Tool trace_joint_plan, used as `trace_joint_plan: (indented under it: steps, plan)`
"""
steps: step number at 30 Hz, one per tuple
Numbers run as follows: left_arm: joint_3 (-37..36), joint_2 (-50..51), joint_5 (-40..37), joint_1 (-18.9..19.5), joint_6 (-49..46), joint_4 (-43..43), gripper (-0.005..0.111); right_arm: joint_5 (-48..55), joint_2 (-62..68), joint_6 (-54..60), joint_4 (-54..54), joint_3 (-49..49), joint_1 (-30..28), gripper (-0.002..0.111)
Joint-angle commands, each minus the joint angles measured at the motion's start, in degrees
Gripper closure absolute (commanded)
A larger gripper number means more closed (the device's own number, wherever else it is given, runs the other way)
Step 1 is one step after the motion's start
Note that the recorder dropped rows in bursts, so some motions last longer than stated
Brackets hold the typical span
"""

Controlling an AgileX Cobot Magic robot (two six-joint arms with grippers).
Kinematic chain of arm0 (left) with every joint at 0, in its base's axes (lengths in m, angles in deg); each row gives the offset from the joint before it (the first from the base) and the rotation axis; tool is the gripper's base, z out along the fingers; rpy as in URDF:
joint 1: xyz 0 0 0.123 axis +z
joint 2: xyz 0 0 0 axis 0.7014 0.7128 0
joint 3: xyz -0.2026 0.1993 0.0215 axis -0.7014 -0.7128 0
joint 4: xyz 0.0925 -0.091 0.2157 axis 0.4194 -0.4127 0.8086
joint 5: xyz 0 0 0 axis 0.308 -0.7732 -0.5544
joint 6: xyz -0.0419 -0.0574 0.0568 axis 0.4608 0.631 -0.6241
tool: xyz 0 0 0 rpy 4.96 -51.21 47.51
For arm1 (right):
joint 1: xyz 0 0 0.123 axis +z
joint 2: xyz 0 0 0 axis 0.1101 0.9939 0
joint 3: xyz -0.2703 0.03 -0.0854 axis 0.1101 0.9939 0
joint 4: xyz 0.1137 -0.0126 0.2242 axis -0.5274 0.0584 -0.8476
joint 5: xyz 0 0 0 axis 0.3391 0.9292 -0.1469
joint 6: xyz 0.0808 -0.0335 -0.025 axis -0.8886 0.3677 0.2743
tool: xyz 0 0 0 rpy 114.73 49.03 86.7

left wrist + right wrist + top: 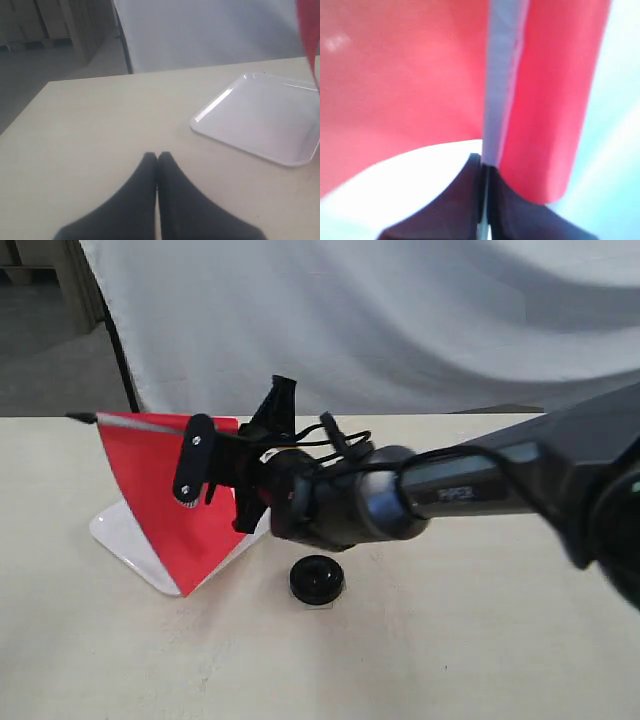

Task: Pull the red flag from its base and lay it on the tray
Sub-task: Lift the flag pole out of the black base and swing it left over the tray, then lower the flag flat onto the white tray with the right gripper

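Plainly, the right arm stretches in from the right edge of the exterior view across the middle. The right gripper (225,445) is clamped on the grey-white pole of the red flag (150,490), pole near level, cloth hanging over the tray (115,535) at lower left. The base (317,580) sits alone on the table (450,640), just right of the tray. The left gripper (157,162) hangs over the table, fingertips pressed together on nothing.

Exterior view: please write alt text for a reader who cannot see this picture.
The right gripper, reaching in from the right, holds the red flag with its pole almost level over the white tray. The round black base sits empty on the pale table beside the tray.
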Motion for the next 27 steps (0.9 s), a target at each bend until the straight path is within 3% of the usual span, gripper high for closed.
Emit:
trace_joint_plan:
  steps: [1, 5, 17, 19, 21, 23, 24, 27]
  plan:
    - [-0.1, -0.1, 0.9, -0.5, 0.2, 0.3, 0.107, -11.8, 6.6, 24.8, -17.4, -7.4, 3.5, 0.109]
    - [-0.1, -0.1, 0.9, -0.5, 0.2, 0.3, 0.107, -19.1, 12.2, 24.6, -18.0, -13.4, 4.6, 0.109]
    - [-0.1, -0.1, 1.4, -0.5, 0.2, 0.3, 0.107, -17.5, 20.5, 24.6, -14.6, -18.3, 4.1, 0.109]
    - [-0.1, -0.1, 1.4, -0.5, 0.2, 0.3, 0.107, -17.5, 20.6, 24.6, -14.7, -18.0, 4.1, 0.102]
    - [-0.1, -0.1, 1.4, -0.5, 0.2, 0.3, 0.107, -17.6, 20.6, 24.6, -15.1, -18.0, 4.1, 0.082]
    - [-0.1, -0.1, 1.4, -0.5, 0.2, 0.3, 0.107, -20.5, 20.6, 24.6, -15.1, -18.0, 4.5, 0.053]
    - [-0.1, -0.1, 1.4, -0.5, 0.2, 0.3, 0.107, -21.8, 20.6, 24.6, -15.1, -18.0, 4.6, 0.046]
    - [-0.1, -0.1, 1.4, -0.5, 0.2, 0.3, 0.107, -24.4, 20.5, 24.6, -14.8, -18.0, 5.1, 0.043]
